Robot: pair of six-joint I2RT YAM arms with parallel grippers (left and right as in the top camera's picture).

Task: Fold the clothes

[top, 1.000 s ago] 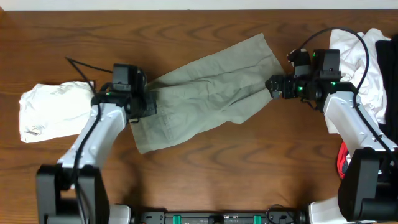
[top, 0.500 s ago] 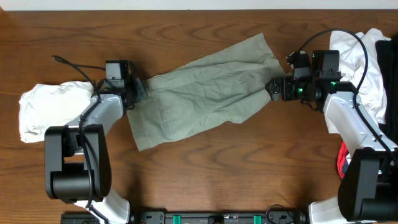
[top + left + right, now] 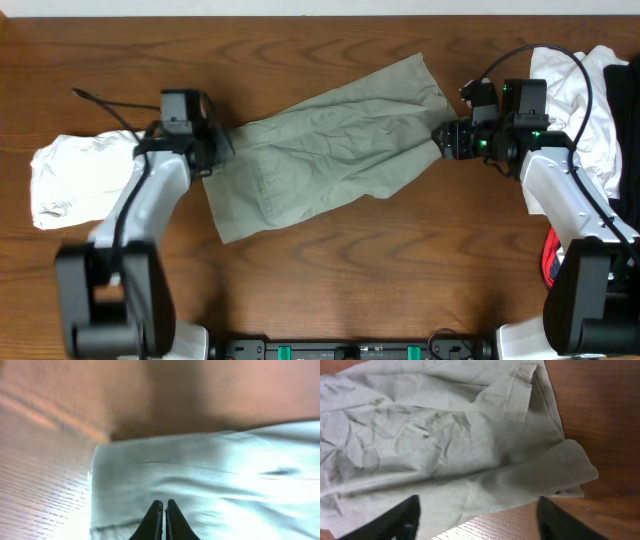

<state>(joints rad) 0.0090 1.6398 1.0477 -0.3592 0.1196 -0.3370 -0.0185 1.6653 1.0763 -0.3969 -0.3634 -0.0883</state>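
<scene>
At the middle of the desk [image 3: 330, 290] the shorts [image 3: 330, 150] lie spread flat and creased, slanting from a wide end at 8 o'clock up to a narrower end at 1 o'clock. The left gripper [image 3: 213, 150] sits at the cloth's 9 o'clock edge, just at its upper left corner. In the wrist view its jaws are clenched tip to tip [image 3: 163, 502] low over the pale fabric [image 3: 210, 480], whose edge runs down beside bare wood at 9 o'clock. The picture is blurred, and whether any cloth is caught between the tips does not show.

The right gripper [image 3: 446, 138] is at the 3 o'clock end of the shorts, right by the hem. Its jaws are released and stand wide apart [image 3: 479, 501], one dark finger low at 7 o'clock, the other at 5 o'clock, with the crumpled cloth [image 3: 445, 435] and a folded hem corner between and above them.

Well out at 9 o'clock on the desk lies a white garment [image 3: 80, 175], bunched. At 2 o'clock — behind the right arm — is a pile [image 3: 565, 80] of white and black clothes, and a bit of red [image 3: 549, 262] shows at 4 o'clock by the arm's base.
</scene>
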